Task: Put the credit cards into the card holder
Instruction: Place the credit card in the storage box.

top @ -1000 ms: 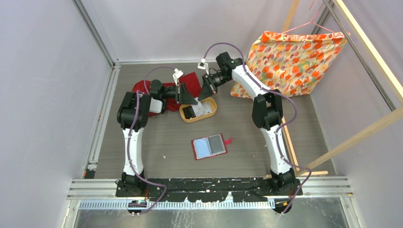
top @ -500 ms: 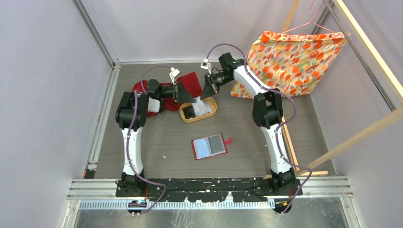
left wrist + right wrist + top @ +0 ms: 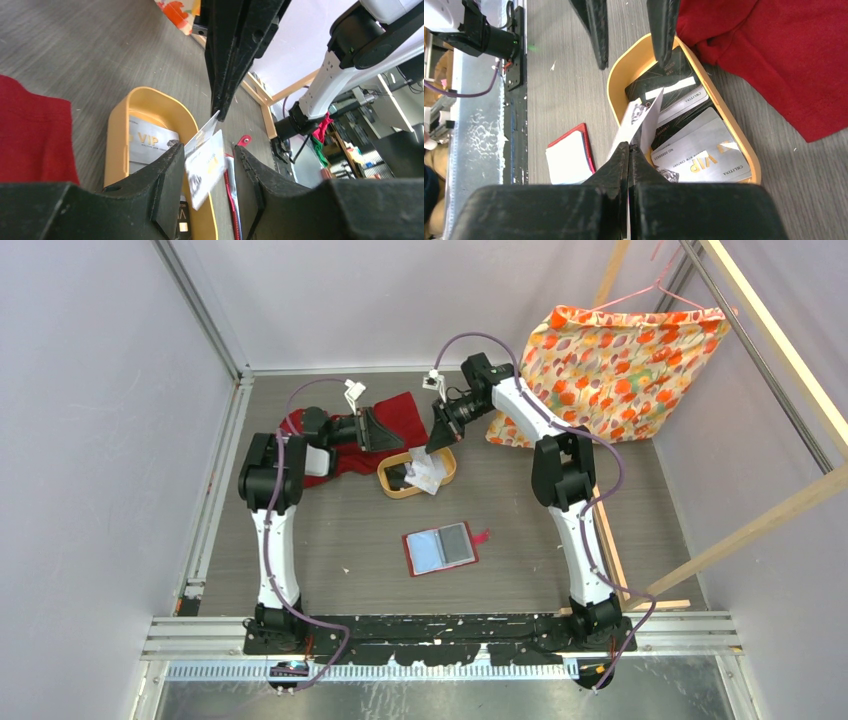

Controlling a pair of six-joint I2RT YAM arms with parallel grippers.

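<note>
Cards (image 3: 424, 478) showed pale and small from above, pinched at the tip of the right claw (image 3: 437, 448) and hanging over the oval tan tray (image 3: 393, 490) at the far middle of the table (image 3: 330, 530). The left claw (image 3: 392, 438) stood just beside the tray's far left end, over the edge of a red cloth (image 3: 402, 408). The wallet (image 3: 440, 548) lay open and flat nearer the arm bases, well apart from the tray. It was red-edged, with one pale pocket and one grey. A flowered cloth (image 3: 620, 355) hung at the far right.

From the left wrist, the left claw (image 3: 209, 150) stood partly open and empty. The cards (image 3: 206, 162) appeared in its gap but beyond it, gripped from above by the right claw (image 3: 220, 112). They looked like two, white with dark and yellow print. Below sat the tray (image 3: 117, 135), with other cards (image 3: 150, 145) inside, one marked VIP. The red tab of the wallet (image 3: 244, 141) showed past it.

From the right wrist, the right claw (image 3: 629, 150) was closed tight on the cards (image 3: 644, 117), which fanned slightly over the tray (image 3: 614, 95). The other cards (image 3: 704, 152), black and silver, lay overlapped inside. The left claw (image 3: 630, 66) hung spread above the tray's far rim. The red cloth (image 3: 774, 60) lay just beside the tray, and the wallet (image 3: 569, 162) lay apart on bare table.
</note>
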